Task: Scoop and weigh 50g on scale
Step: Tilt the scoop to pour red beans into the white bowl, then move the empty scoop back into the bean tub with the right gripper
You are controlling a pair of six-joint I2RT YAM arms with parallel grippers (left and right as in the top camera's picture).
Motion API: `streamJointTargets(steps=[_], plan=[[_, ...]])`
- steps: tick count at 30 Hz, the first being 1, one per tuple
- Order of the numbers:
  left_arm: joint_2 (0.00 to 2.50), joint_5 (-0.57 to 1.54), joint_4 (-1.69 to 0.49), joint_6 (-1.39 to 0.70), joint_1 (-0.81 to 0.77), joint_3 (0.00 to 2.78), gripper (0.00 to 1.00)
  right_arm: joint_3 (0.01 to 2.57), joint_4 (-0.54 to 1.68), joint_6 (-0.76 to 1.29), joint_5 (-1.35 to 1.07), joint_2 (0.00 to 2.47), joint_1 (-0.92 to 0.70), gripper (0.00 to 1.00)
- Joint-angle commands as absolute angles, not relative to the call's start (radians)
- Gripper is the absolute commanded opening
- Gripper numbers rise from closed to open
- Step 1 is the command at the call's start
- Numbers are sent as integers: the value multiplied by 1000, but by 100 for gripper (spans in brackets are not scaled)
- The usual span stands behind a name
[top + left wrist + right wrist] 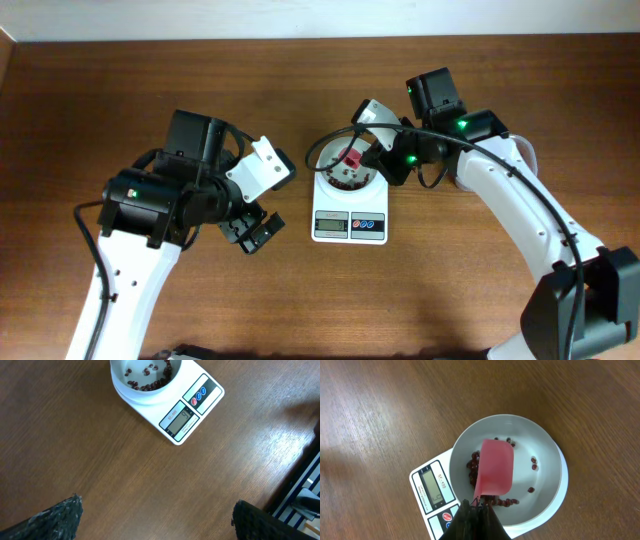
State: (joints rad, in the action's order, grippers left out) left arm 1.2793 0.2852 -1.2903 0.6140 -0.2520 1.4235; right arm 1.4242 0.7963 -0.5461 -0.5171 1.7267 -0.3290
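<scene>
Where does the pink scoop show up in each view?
Overhead: pink scoop sits just right of centre, over the bowl.
Left wrist: not in it; the bowl is cut off at the top edge.
Right wrist: centre, over the beans, shut in the right gripper.
Shared landmark: the scale's grey display.

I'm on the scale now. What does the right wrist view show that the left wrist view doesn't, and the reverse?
Only the right wrist view: the red scoop, held in the shut right gripper over the bowl. Only the left wrist view: the left gripper, open and empty above bare table, and the blue and red buttons in full. Both: the scale, its display, and dark beans in the bowl.
</scene>
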Motion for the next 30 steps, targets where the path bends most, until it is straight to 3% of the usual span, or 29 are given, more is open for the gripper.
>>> streamJointTargets(steps=[1,9,12,14,17,19,21,30], plan=[[1282,303,-1289,634,-247,1436,99,1444,797,-543,-534,1697,-336,4],[1282,303,-1289,634,-247,1436,99,1444,813,-551,-610,1697,-336,4],[1282,303,-1289,634,-247,1436,99,1444,795,-568,-456,1697,-336,4],[1282,303,-1289,634,-247,1436,99,1444,831,-570,-559,1695,-336,4],[1282,303,-1289,634,-247,1436,99,1444,769,-557,-407,1697,-336,4],[1282,303,-1289,634,-247,1436,99,1444,782,-540,-505,1695,-336,4],[1282,303,-1289,634,-247,1436,99,1444,755,-533,-362,1695,-336,4],[1282,303,-1289,634,-247,1436,99,1447,771,-515,-406,1620,-285,4]])
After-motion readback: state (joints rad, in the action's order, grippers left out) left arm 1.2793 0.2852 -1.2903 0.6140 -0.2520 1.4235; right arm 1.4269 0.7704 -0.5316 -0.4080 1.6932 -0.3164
